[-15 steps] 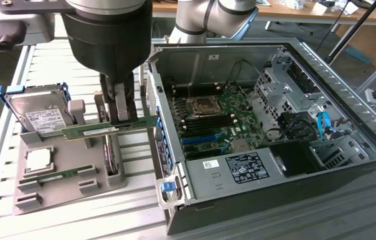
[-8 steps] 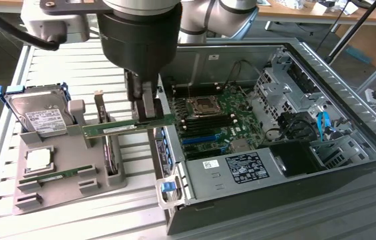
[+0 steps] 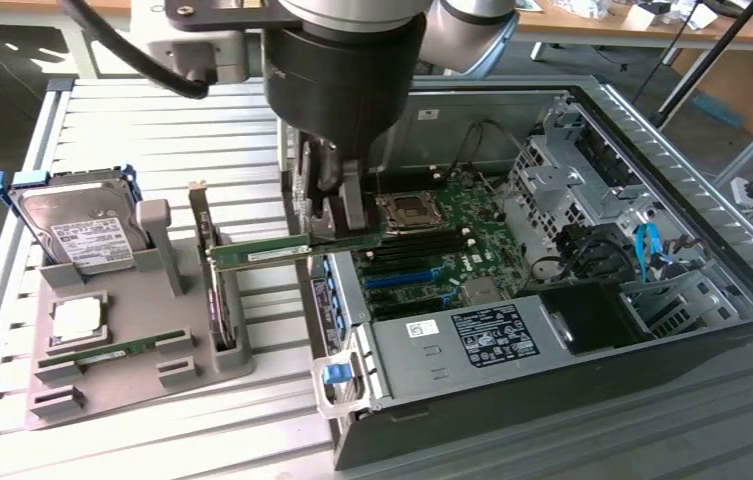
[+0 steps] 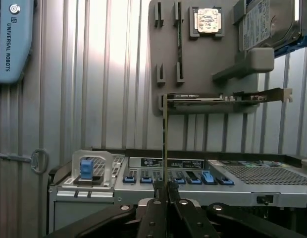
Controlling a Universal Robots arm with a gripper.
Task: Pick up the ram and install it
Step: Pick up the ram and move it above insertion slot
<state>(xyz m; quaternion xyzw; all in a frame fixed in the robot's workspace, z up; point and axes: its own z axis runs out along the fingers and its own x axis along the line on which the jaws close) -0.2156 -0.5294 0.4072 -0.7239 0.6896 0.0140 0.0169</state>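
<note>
Green circuit board is what you have in hand: the long, thin stick of ram [image 3: 276, 252] hangs level in the air, clear of everything below it. The gripper [image 3: 344, 232] pinches it by one end, its fingers pressed onto the two flat faces. In the wrist view you see the ram [image 4: 165, 139] edge-on, a thin line rising from between the tips of the gripper [image 4: 166, 191].

The gripped end sits above the left wall of the open grey metal computer case [image 3: 696, 200]. The free end reaches toward the exterior view's left, crossing in front of the dark expansion card [image 3: 212, 300] that stands upright in the moulded grey holder [image 3: 216, 365]. A second green stick [image 3: 116, 352] lies in that holder, near the square silver processor chip [image 3: 79, 318]. A silver hard drive [image 3: 76, 225] stands at the far end, and all of it rests on the ribbed aluminium counter [image 3: 149, 440].

You are, as I judge it, past the pick and in the carry: the ram is off the holder and not yet seated. The long black slots [image 3: 419, 245] on the green motherboard [image 3: 463, 215], just beside the processor socket [image 3: 407, 210], look like the target. Seating it would call for bringing the stick's length parallel to a slot and squarely over it. You would also need to keep its lower edge level and watch the case wall beneath your gripper.
</note>
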